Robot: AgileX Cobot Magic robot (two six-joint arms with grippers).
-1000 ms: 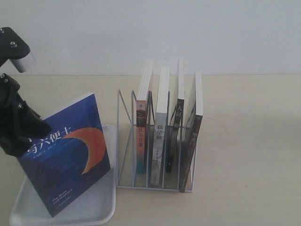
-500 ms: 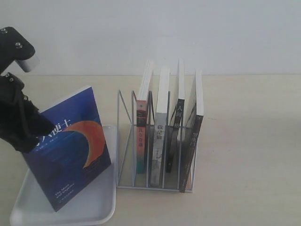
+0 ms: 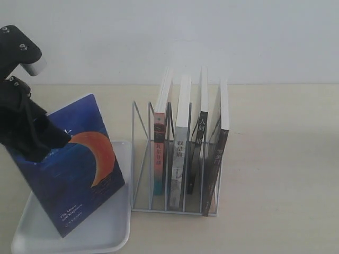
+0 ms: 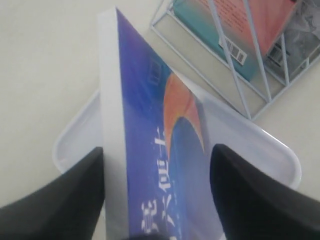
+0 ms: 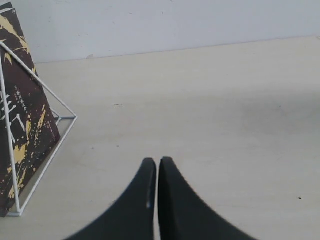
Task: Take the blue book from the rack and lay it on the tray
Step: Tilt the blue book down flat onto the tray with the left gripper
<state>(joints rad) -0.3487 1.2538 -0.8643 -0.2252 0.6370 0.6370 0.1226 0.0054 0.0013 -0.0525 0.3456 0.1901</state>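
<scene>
**Blue book tilted on the tray, my left jaws wide around it**

The blue book (image 3: 79, 169) is out of the rack (image 3: 159, 210). It stands on one lower corner inside the tray (image 3: 108, 233) and leans over, its orange-crescent cover facing up and outward. My left jaws stand apart, one on either side of its upper end. In the left wrist view, one finger (image 4: 55, 200) sits close against the white page edge, and I cannot tell whether it touches. The other finger (image 4: 260, 200) is clear of the cover. Nothing is clamped. My right jaws are pressed together over bare desk (image 3: 275, 185), just beside the rack's end, and carry nothing.

I judge the book a thick paperback, light enough for one arm and stiff through the page block. The glossy cover looks slick, though, and the loose pages could fan or bend. If I must take hold again, I would pinch across the full thickness, cover to cover, near the spine. There the block is firmest and will not splay.

Propped like this, it should tip flat under its own weight. The risk is the bottom corner skidding on the smooth plastic and sending the book over the low rim.
</scene>
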